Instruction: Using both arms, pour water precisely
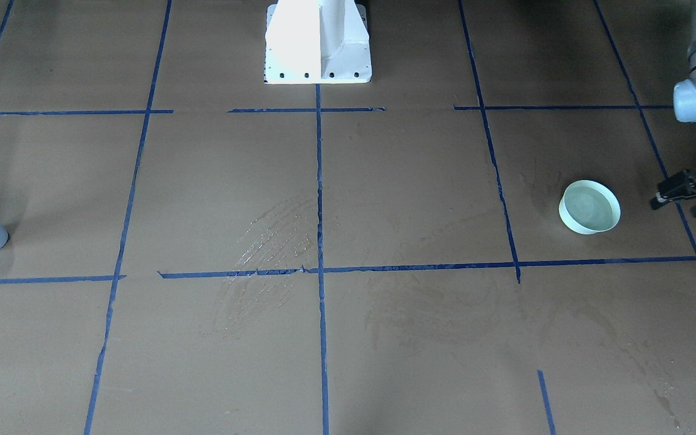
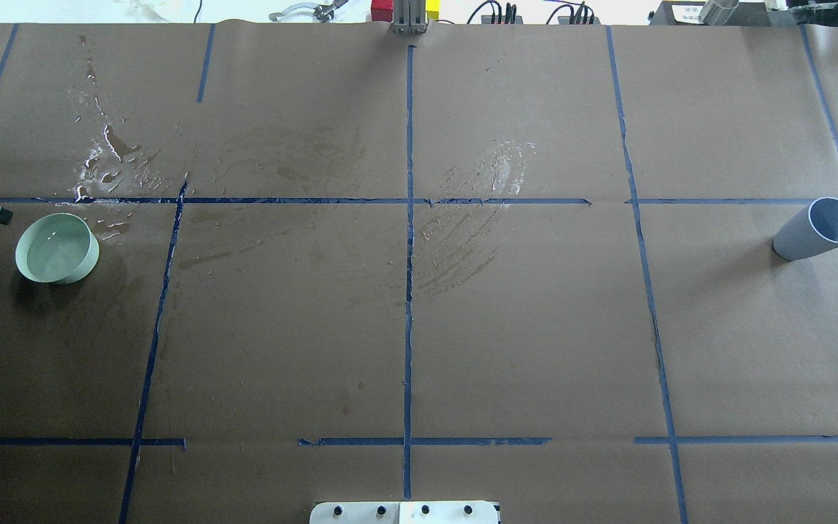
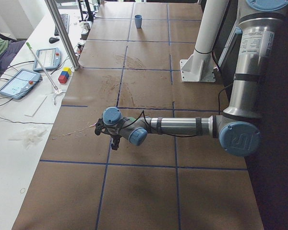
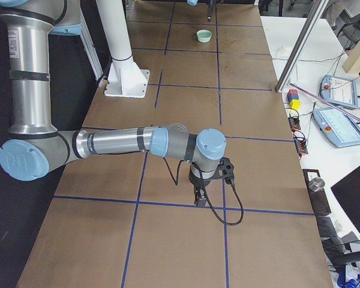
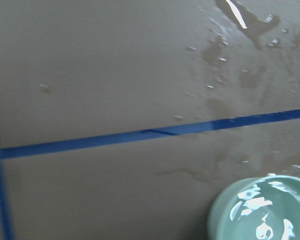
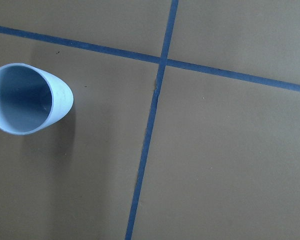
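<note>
A pale green bowl (image 1: pixel 589 207) holding water (image 2: pixel 55 251) stands on the brown paper at the robot's left; it also shows in the left wrist view (image 5: pixel 262 210), with glints on the water. A blue-grey cup (image 2: pixel 815 231) stands at the robot's right and looks empty in the right wrist view (image 6: pixel 27 97). My left gripper (image 1: pixel 677 205) hovers beside the bowl, apart from it, fingers spread and empty. My right gripper (image 4: pixel 199 195) hangs over the table near the cup's end and shows only in the exterior right view, open and empty.
Wet splashes (image 2: pixel 106 164) lie on the paper just beyond the bowl. Dried streak marks (image 2: pixel 477 196) cross the centre. The white pedestal (image 1: pixel 318 42) stands at the robot's edge. Blue tape lines grid the table. Tablets and blocks (image 3: pixel 65 74) lie past the far edge.
</note>
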Tool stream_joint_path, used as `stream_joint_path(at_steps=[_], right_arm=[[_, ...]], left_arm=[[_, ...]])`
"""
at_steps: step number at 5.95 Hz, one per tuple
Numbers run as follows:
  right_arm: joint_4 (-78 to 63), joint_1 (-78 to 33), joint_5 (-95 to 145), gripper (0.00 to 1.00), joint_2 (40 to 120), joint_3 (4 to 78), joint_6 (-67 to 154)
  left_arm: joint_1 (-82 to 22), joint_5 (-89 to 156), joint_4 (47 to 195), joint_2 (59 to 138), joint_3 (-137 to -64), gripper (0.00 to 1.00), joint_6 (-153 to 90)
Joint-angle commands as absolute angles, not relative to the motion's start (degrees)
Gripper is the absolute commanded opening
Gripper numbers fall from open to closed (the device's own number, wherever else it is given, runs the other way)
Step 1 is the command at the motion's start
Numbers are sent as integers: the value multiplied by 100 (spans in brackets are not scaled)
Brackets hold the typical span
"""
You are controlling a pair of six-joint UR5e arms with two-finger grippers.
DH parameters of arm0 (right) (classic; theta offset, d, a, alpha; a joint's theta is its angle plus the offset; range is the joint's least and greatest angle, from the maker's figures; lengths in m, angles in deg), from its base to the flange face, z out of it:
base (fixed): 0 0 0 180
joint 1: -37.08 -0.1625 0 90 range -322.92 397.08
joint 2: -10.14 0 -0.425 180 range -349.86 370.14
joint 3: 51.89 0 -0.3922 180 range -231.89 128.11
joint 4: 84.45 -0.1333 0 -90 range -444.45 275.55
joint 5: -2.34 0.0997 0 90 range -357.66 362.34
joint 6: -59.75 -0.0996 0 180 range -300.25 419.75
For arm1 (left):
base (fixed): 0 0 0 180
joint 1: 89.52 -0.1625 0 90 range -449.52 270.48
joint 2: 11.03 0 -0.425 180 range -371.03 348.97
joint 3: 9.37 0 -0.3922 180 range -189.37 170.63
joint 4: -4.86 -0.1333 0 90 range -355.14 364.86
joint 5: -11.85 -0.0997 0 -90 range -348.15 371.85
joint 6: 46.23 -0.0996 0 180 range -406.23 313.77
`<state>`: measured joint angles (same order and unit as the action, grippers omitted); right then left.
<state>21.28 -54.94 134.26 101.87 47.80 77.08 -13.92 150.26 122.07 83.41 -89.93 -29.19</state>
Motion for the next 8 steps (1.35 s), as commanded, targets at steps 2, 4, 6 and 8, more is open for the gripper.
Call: stream_joint_path(at_steps=[2, 4, 6, 8], right_arm=[[2120, -5494, 13418, 100, 10181, 4655, 7741], [2128, -5494, 13409, 100, 10190, 4646, 7742], [2128, -5494, 13409, 100, 10199, 4646, 7724], [2128, -5494, 13409, 100, 10208, 4646, 7707]], left_arm=[[-350, 15002, 10057, 8363, -9424, 100, -4705], [-155, 14170, 8289, 8380, -10512, 100, -5236], [-127, 14131, 8369, 8101, -10368, 100, -5352], [-127, 14132, 8632, 7932, -10376, 100, -5309]])
